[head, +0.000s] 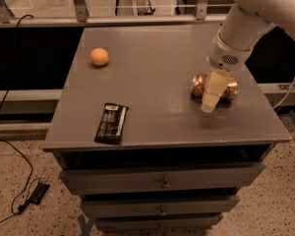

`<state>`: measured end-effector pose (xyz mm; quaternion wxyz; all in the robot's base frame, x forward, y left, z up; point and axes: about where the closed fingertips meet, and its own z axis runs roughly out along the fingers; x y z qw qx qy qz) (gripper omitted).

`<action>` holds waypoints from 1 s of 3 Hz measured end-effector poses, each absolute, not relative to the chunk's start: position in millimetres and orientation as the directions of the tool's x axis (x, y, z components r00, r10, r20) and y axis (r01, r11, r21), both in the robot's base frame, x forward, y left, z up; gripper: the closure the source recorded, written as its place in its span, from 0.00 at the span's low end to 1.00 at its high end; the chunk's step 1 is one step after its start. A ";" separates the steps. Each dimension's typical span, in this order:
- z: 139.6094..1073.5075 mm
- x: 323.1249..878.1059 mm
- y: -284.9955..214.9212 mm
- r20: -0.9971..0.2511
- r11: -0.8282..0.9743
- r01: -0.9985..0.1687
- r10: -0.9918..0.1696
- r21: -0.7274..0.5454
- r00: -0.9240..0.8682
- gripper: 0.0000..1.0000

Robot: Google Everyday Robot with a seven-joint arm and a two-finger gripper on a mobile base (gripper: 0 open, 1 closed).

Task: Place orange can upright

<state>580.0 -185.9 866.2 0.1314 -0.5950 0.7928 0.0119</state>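
An orange can (198, 86) lies on its side near the right edge of a grey surface (152, 77). The robot's pale pincer (209, 102) points down in front of the can's middle, hiding it; spread or pressed together, I cannot tell. Well apart to the left sit a round orange fruit (99, 56) and a dark snack bar (111, 123).

shiny coppery-orange can (199, 85) | cream gripper (208, 105) right over the can | plain orange fruit (99, 56) | black snack bar (111, 123) w/ pale print | flat grey table (152, 68)
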 end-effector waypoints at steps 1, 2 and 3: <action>843.4 591.0 -181.0 -0.193 0.280 -0.955 -0.947 -0.099 -0.258 0.00; 842.0 591.4 -180.3 -0.194 0.280 -0.955 -0.947 -0.099 -0.257 0.19; 840.4 591.9 -179.8 -0.194 0.279 -0.955 -0.947 -0.098 -0.257 0.41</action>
